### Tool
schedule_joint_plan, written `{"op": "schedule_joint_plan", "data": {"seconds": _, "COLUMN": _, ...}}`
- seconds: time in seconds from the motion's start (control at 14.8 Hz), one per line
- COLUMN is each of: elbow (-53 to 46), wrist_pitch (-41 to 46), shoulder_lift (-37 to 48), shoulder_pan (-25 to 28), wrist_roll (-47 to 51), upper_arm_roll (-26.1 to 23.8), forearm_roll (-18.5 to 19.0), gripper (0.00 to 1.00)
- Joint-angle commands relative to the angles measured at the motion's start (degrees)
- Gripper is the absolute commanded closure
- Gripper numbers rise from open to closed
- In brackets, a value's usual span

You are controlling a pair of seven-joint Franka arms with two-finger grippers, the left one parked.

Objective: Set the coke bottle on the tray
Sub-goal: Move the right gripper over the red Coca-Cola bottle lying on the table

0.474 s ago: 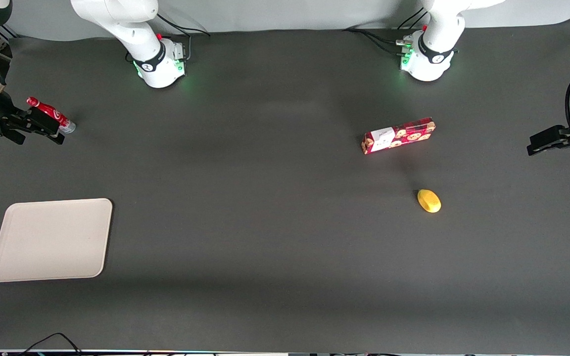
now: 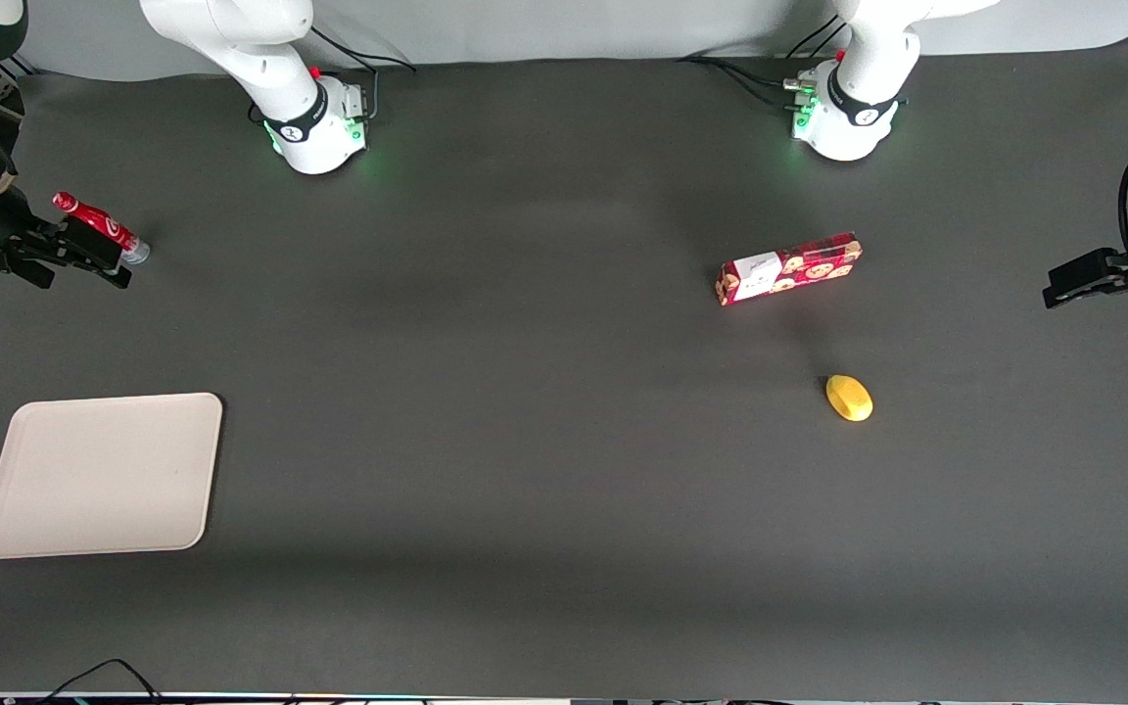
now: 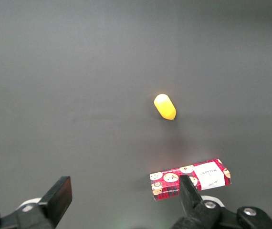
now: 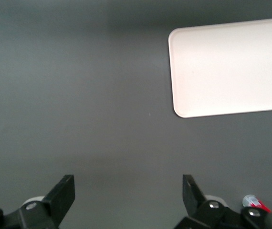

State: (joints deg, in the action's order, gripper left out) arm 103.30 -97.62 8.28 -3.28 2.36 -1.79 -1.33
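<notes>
The coke bottle [image 2: 94, 223] lies on its side on the dark table at the working arm's end, red with a red cap and a clear base. My right gripper [image 2: 99, 253] hovers right beside it, slightly nearer the front camera. In the right wrist view the gripper [image 4: 129, 183] is open with only bare table between its fingers. The bottle's clear base [image 4: 252, 201] shows just outside one finger [image 4: 193, 191]. The cream tray [image 2: 99, 475] lies flat and bare, nearer the front camera than the bottle. It also shows in the right wrist view [image 4: 231, 67].
A red cookie box [image 2: 789, 267] and a yellow oval object [image 2: 849, 398] lie toward the parked arm's end of the table. Both show in the left wrist view, the box [image 3: 191, 178] and the yellow object [image 3: 165, 106]. The table edge runs close to the bottle.
My right gripper has stayed in place beside the bottle. The bottle and tray have not moved.
</notes>
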Motion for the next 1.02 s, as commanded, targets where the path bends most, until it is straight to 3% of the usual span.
{"op": "schedule_joint_plan", "data": {"seconds": 0.0, "elbow": 3.1, "wrist_pitch": 3.7, "shoulder_lift": 0.6, "shoulder_pan": -3.5, "wrist_roll": -0.9, "upper_arm_roll": 0.6, "forearm_roll": 4.6, "gripper": 0.00}}
{"op": "schedule_joint_plan", "data": {"seconds": 0.14, "elbow": 5.8, "wrist_pitch": 3.9, "shoulder_lift": 0.9, "shoulder_pan": -6.3, "wrist_roll": -6.5, "upper_arm_roll": 1.9, "forearm_roll": 5.4, "gripper": 0.00}}
{"op": "schedule_joint_plan", "data": {"seconds": 0.2, "elbow": 7.8, "wrist_pitch": 3.4, "shoulder_lift": 1.6, "shoulder_pan": -6.5, "wrist_roll": -9.9, "upper_arm_roll": 4.0, "forearm_roll": 7.5, "gripper": 0.00}}
{"op": "schedule_joint_plan", "data": {"seconds": 0.47, "elbow": 19.1, "wrist_pitch": -5.6, "shoulder_lift": 6.6, "shoulder_pan": -6.0, "wrist_roll": -16.5, "upper_arm_roll": 14.2, "forearm_roll": 14.3, "gripper": 0.00}}
{"op": "schedule_joint_plan", "data": {"seconds": 0.68, "elbow": 25.3, "wrist_pitch": -10.7, "shoulder_lift": 9.7, "shoulder_pan": -5.9, "wrist_roll": -19.5, "upper_arm_roll": 20.7, "forearm_roll": 15.9, "gripper": 0.00}}
{"op": "schedule_joint_plan", "data": {"seconds": 0.95, "elbow": 34.5, "wrist_pitch": -20.6, "shoulder_lift": 13.3, "shoulder_pan": -5.7, "wrist_roll": -26.4, "upper_arm_roll": 32.2, "forearm_roll": 20.8, "gripper": 0.00}}
